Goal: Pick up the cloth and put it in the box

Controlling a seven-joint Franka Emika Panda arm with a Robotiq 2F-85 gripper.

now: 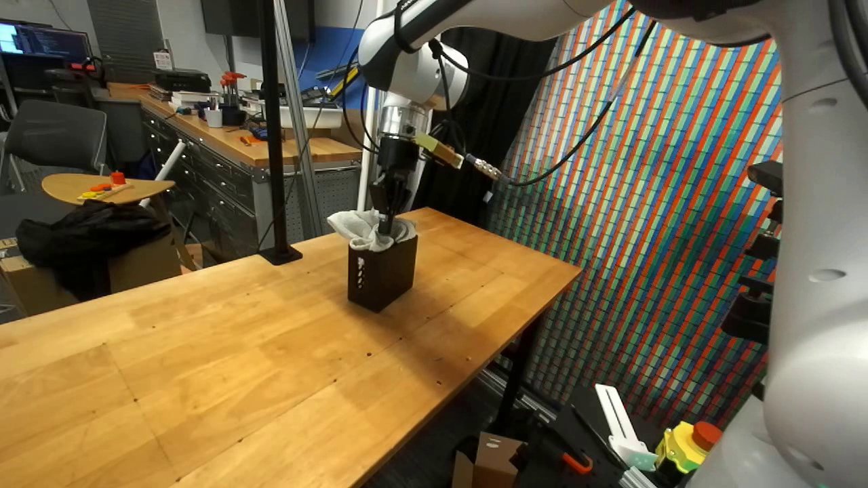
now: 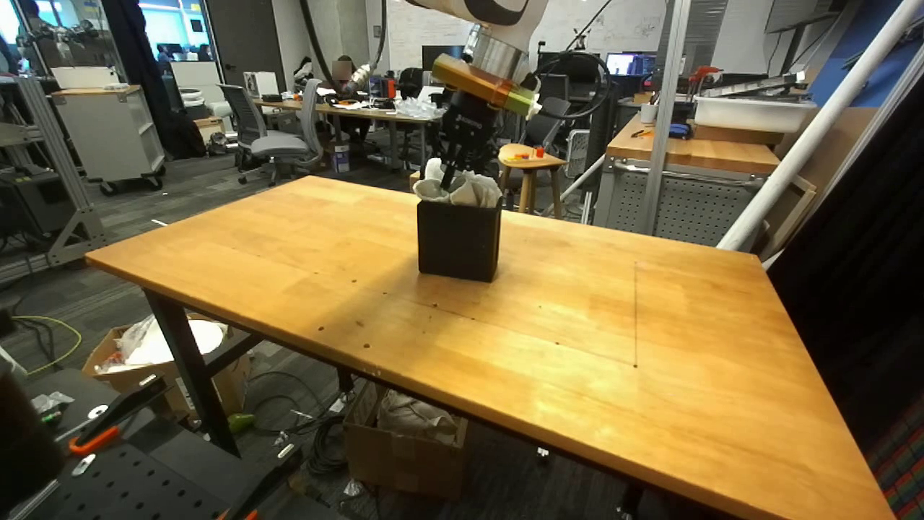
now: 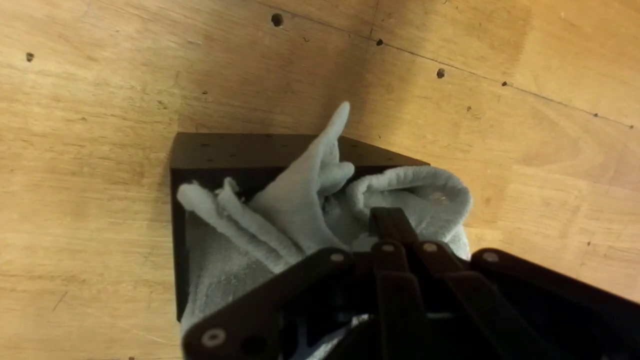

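In an exterior view, the jaws of a robot arm (image 1: pixel 413 74), pressed together, point down into a rumpled white cloth (image 1: pixel 363 232) bulging from the top of a dark box (image 1: pixel 383 276), which stands upright on a wooden surface (image 1: pixel 237 339). Some of the cloth juts past the box's edge. A black post (image 1: pixel 272 135) stands at the surface's far edge, with a gray chair (image 1: pixel 57 139) at left and a multicolored panel (image 1: pixel 651 257) at right.
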